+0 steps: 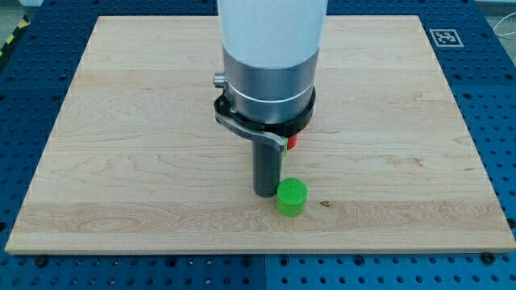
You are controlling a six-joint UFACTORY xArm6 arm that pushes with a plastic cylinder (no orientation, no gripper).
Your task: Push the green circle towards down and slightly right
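Where the dark rod comes down out of the arm's grey and white housing, my tip stands on the wooden board in the lower middle of the view; being a bare rod it has nothing to spread or pinch, and it holds nothing. The green circle, a short green cylinder with a ridged top, sits just beside my tip, toward the view's right and slightly toward the view's bottom; the two look to be touching or very nearly so, though I cannot tell which. A small red block, mostly hidden behind the housing, peeks out above the green circle; its shape cannot be made out. A black and white marker tag lies at the board's top right corner. Blue perforated table surrounds the board
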